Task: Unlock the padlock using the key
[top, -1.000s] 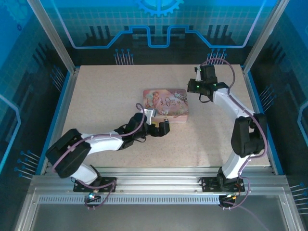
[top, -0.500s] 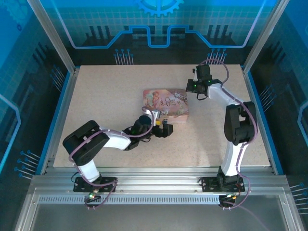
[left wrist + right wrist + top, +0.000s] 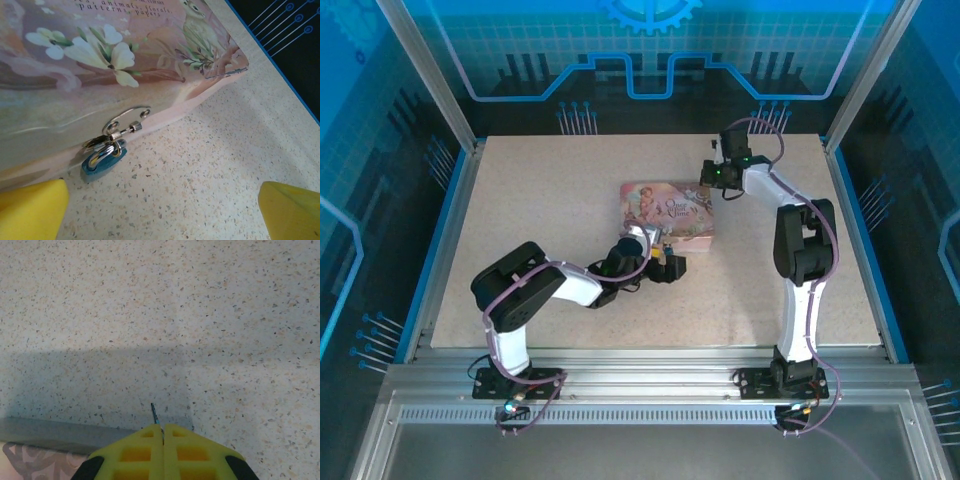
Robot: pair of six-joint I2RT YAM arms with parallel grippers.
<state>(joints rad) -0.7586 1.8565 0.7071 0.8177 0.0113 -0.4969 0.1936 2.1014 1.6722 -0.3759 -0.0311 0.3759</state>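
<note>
The padlock (image 3: 104, 162), the only one, hangs from the clasp on the front wall of the single pink tin (image 3: 75, 100), low against the worktop (image 3: 225, 150). My left end effector (image 3: 160, 214) faces it with jaws spread wide and empty, probably to steady it. My right end effector (image 3: 163, 430), near the tin's far corner, is pinched closed on a thin dark sliver that I take for the one key (image 3: 154, 413).

Top camera looks down from behind; both wrist cameras sit close, each catching the pink tin (image 3: 668, 212).
</note>
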